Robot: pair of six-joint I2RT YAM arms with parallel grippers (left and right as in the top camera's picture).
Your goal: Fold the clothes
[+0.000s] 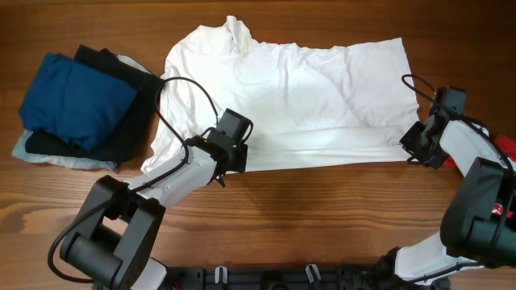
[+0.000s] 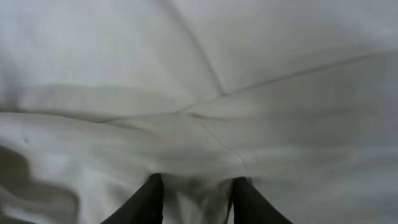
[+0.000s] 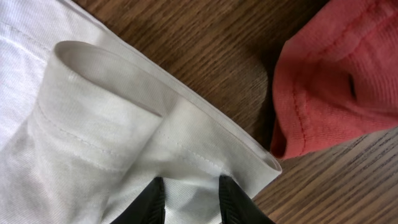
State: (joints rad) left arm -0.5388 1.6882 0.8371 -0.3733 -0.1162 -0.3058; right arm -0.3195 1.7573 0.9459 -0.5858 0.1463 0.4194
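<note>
White shirt [image 1: 306, 89] lies spread on the wood surface [image 1: 322, 209], centre to right, print not visible, collar toward the far edge.

Left gripper [image 2: 196, 200] sits at the shirt's near-left edge. Its 2 fingers [image 2: 149, 202] straddle a bunched ridge of white fabric. I cannot tell from the wrist view whether the cloth is clamped or only sits between them.

Right gripper [image 3: 191, 202] is at the near-right corner of the shirt, part open at the hemmed edge. The hem curls up into a loop just ahead of the fingers.

Red garment [image 3: 336, 81] lies just beside that corner, on bare wood, at the right edge of the surface.

Far left: a stack with a blue garment [image 1: 76, 101] on top of a black garment [image 1: 133, 113], which touches the shirt's left sleeve.
</note>
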